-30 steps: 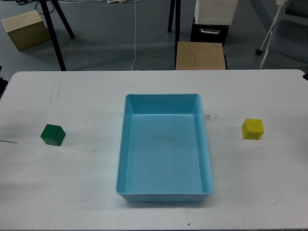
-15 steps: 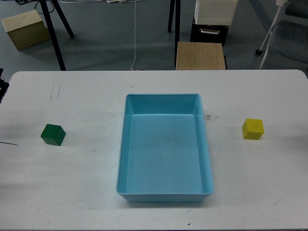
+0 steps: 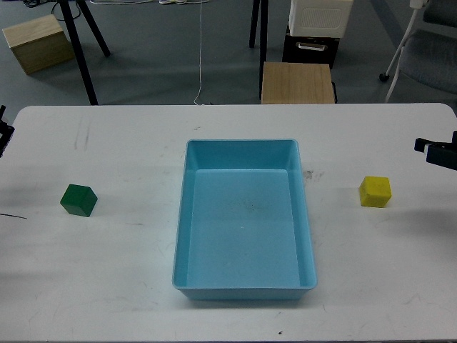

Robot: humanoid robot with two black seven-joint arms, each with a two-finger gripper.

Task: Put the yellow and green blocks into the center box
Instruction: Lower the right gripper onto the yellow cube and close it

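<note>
A green block [image 3: 78, 200] sits on the white table at the left. A yellow block [image 3: 375, 191] sits on the table at the right. The light blue box [image 3: 243, 289] stands empty in the middle between them. My right gripper [image 3: 437, 151] just enters at the right edge, up and right of the yellow block and apart from it; its fingers cannot be told apart. A sliver of my left gripper [image 3: 3, 132] shows at the left edge, far above the green block; its state cannot be told.
The white table [image 3: 128, 286] ends at its far edge, beyond which stand a wooden stool [image 3: 298, 82], black table legs [image 3: 82, 50], a wooden crate [image 3: 39, 43], a white-and-black bin [image 3: 318, 28] and a chair [image 3: 428, 50].
My right gripper has come into view at the right edge near the yellow block. My left gripper edges in at the left. The blocks and box have not moved.
</note>
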